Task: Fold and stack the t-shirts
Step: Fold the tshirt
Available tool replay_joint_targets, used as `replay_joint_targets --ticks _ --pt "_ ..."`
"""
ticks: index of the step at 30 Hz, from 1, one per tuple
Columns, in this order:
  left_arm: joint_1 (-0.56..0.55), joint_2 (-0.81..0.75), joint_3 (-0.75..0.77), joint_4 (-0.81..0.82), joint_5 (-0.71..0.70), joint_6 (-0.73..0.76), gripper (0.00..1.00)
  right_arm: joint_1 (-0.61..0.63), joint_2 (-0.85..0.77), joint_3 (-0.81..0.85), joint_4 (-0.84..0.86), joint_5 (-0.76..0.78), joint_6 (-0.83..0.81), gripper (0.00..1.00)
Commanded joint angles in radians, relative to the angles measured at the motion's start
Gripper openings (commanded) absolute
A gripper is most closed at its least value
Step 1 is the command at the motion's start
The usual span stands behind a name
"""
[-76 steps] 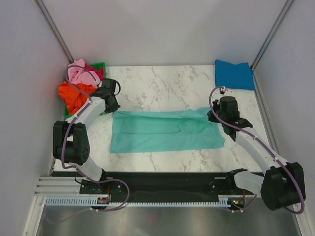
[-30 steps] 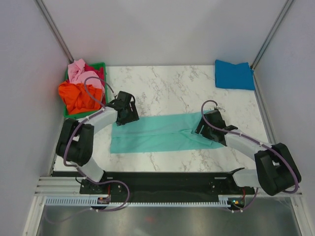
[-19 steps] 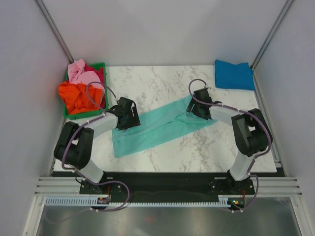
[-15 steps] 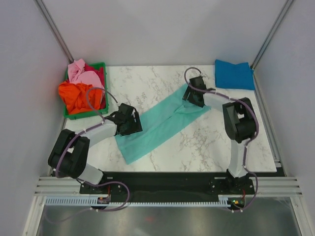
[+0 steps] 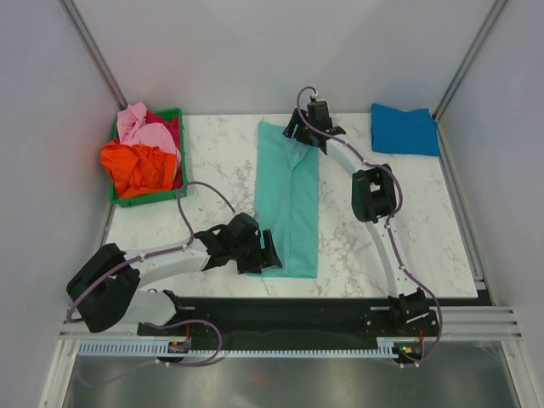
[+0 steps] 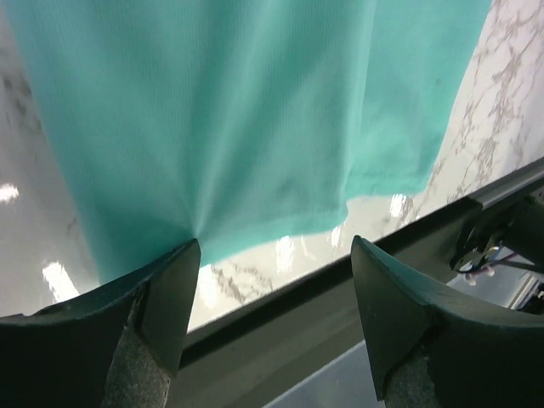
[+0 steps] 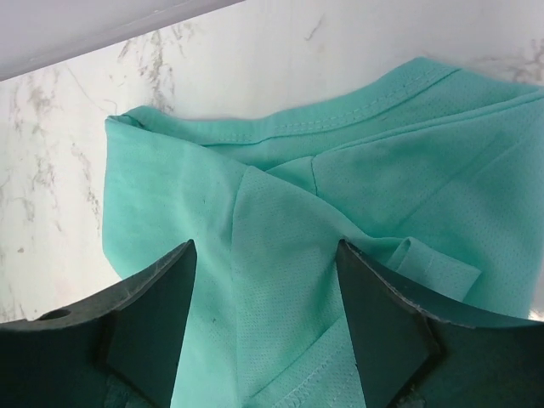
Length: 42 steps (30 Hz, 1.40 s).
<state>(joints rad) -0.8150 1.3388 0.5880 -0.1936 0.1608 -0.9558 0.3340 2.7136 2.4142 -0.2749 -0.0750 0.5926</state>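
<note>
Table: marble top is carrying everything, with pale walls closing it in on three sides.
Teal shirt: is lying mid-table as a long narrow strip, running from the near edge to the far edge. The right arm is covering part of its far end, and the left gripper is covering its near left corner.
Crate: is sitting at the far left corner, well apart from the strip. Its heap is hiding the inside.
Heap: orange shirt is bulging in front, pink shirt behind it. Red shirt is mostly buried and only peeking out.
Blue shirt: is lying folded at the far right corner, near the wall.
Left gripper: jaws are standing apart at the near hem. Cloth is puckering toward one fingertip; whether it is being pinned is hard to tell.
Right gripper: jaws are standing apart over the collar end, with cloth lying between the fingers. Contact is unclear.
</note>
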Motion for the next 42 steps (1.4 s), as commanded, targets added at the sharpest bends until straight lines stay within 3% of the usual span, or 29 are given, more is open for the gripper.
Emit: replay_joint_targets --ticks 1,3,4,7,15,21,26,29,31,34,37,42 --pt "-0.041 -0.087 -0.004 -0.143 -0.004 -0.080 0.80 -0.003 0.031 -0.069 0.031 -0.098 -0.034 0.75" --pt "-0.050 -0.142 0.013 -0.185 -0.033 -0.075 0.80 -0.004 0.002 -0.084 0.060 -0.094 -0.057 0.76" --pt "-0.052 -0.162 0.019 -0.211 -0.041 -0.066 0.87 -0.009 -0.009 -0.092 0.074 -0.112 -0.063 0.77" --pt "-0.056 -0.220 0.048 -0.256 -0.066 -0.048 0.92 -0.021 -0.044 -0.078 0.092 -0.141 -0.086 0.79" --pt "-0.070 -0.319 0.110 -0.362 -0.249 -0.011 0.96 -0.043 -0.318 -0.185 0.121 -0.201 -0.166 0.84" --pt "-0.067 -0.340 0.107 -0.372 -0.357 0.020 1.00 -0.036 -0.730 -0.561 0.226 -0.163 -0.174 0.88" --pt "-0.052 -0.313 0.087 -0.372 -0.395 0.028 0.98 0.026 -1.133 -1.105 0.157 -0.013 -0.099 0.86" --pt "-0.043 -0.322 0.050 -0.336 -0.383 0.038 0.94 0.094 -1.280 -1.406 0.120 0.021 -0.062 0.84" --pt "-0.030 -0.331 0.012 -0.307 -0.360 0.054 0.86 0.147 -1.425 -1.620 0.095 0.049 0.033 0.81" --pt "-0.023 -0.334 -0.033 -0.259 -0.345 0.054 0.81 0.250 -1.592 -1.855 0.115 0.067 0.171 0.78" --pt "-0.021 -0.339 -0.080 -0.210 -0.323 0.060 0.79 0.360 -1.667 -1.977 0.131 0.090 0.246 0.76" --pt "-0.021 -0.334 -0.168 -0.118 -0.297 0.055 0.77 0.428 -1.689 -2.051 0.141 0.126 0.282 0.74"
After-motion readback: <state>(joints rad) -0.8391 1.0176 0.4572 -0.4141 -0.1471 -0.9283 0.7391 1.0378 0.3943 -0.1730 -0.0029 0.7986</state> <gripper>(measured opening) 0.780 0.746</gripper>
